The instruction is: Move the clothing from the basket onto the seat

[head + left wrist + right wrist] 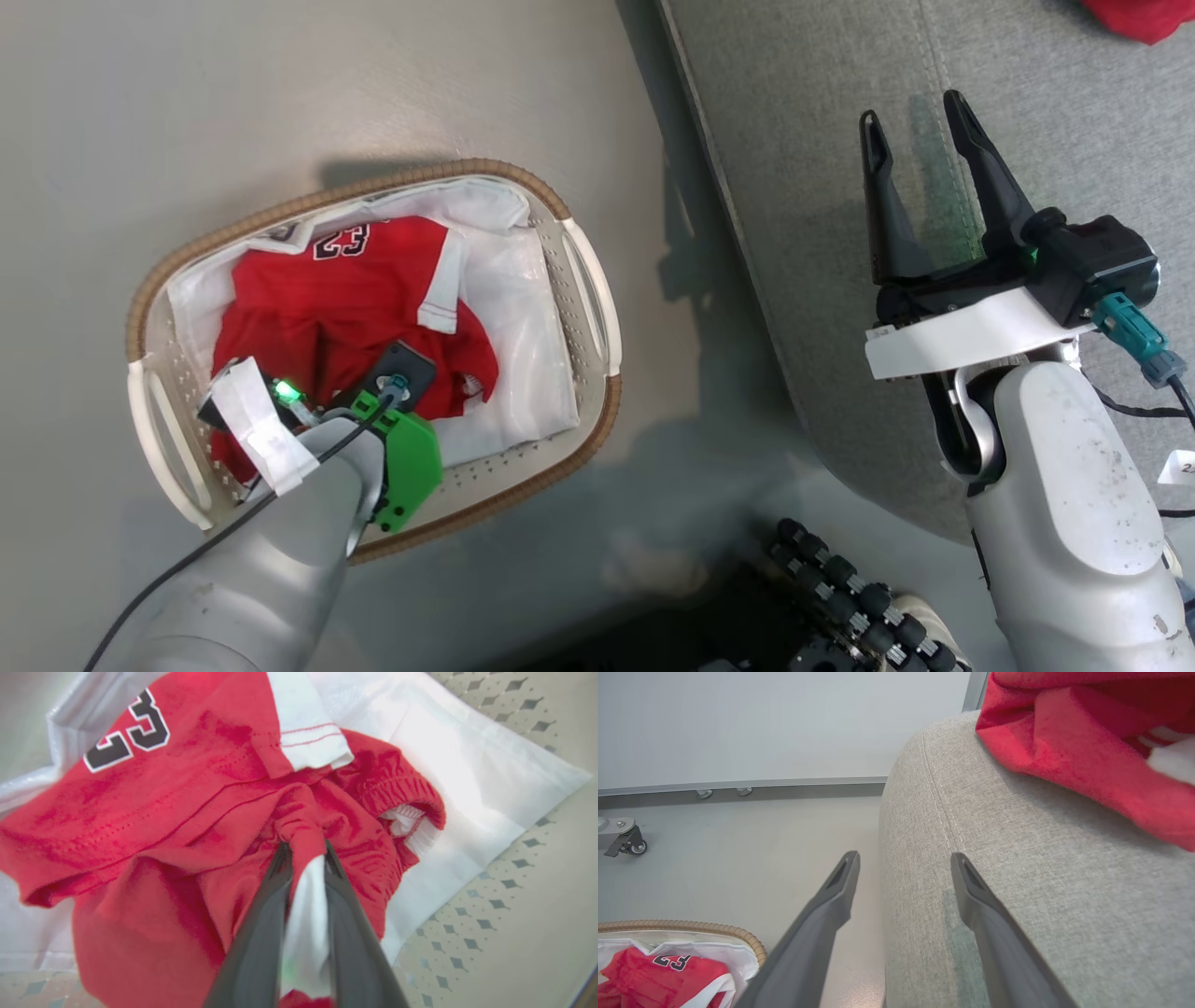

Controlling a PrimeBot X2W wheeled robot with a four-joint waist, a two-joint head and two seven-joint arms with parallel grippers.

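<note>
The basket point(429, 173) stands on the floor at the left, lined with a white sheet point(523, 308). Inside lies the red jersey numbered 23 point(355, 280), crumpled. My left arm point(392, 439) reaches down into the basket. In the left wrist view my left gripper point(306, 847) is shut on a bunched fold of the red shorts under the jersey point(163, 788), with white fabric caught between the fingers. Another red garment point(1087, 742) lies on the grey seat point(1017, 882), also at the top right corner point(1139, 17). My right gripper point(912, 107) hovers open over the seat's edge point(803, 140), holding nothing.
The basket rim point(691, 926) shows at the lower left of the right wrist view. My wheeled base point(840, 597) sits at the bottom between basket and seat. A caster point(626, 842) stands by the far wall. Bare floor separates basket and seat.
</note>
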